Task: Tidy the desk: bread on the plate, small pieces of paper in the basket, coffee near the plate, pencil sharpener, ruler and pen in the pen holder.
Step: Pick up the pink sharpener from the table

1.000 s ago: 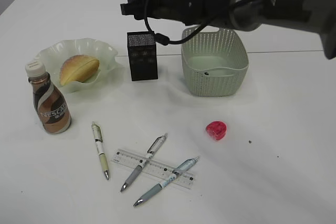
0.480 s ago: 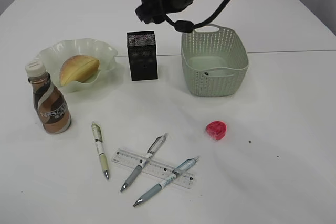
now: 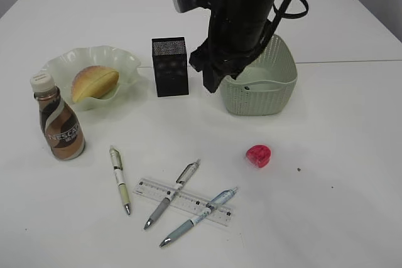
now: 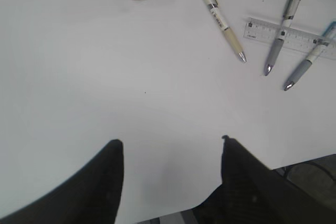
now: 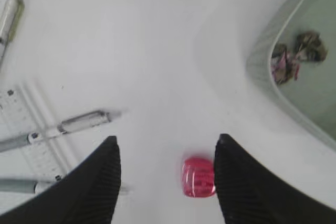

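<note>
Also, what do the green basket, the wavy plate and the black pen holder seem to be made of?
The basket looks like moulded matte plastic: its walls carry a regular woven pattern of small holes. The plate seems to be translucent pale green glass or glossy plastic, with a frilled, light-catching rim; the pictures cannot settle which. The pen holder looks like black metal mesh, given its fine dotted grid, though perforated plastic is possible.

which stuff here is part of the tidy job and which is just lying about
Job: bread on plate, coffee bottle, pen holder, basket with paper scraps, pencil sharpener, ruler, three pens.
Lying about: nothing; only tiny specks on the table.
</note>
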Tool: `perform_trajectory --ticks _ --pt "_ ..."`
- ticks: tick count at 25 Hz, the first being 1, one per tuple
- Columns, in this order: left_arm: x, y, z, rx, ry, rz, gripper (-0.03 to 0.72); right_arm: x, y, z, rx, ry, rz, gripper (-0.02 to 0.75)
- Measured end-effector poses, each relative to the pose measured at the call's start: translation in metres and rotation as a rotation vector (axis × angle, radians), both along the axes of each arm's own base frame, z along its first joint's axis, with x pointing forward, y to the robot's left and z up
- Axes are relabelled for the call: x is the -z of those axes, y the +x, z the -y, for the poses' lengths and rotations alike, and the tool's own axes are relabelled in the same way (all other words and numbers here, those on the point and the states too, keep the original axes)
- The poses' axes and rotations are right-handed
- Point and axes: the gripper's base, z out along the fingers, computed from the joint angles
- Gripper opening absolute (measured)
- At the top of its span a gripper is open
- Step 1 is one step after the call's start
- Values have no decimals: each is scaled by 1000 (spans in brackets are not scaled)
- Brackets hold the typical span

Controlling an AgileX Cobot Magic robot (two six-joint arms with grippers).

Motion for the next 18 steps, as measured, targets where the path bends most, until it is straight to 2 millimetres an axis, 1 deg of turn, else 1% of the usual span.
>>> perform_trajectory --ticks 5,7,10,13,15,18 --pt "0 -1 2 1 -27 -8 434 2 -3 1 36 -7 -44 417" --pt "0 -2 3 3 -32 -18 434 8 -5 2 47 -14 -67 417" --pt "1 -4 3 7 -33 -47 434 29 -10 10 64 -51 -137 417" --pt "1 -5 3 9 -32 -61 434 55 -16 22 77 -97 -221 417" --pt "1 -5 3 9 -33 -63 434 65 -18 31 79 -116 -257 417" --pt "1 -5 3 9 -33 -63 434 69 -16 42 96 -121 -270 417"
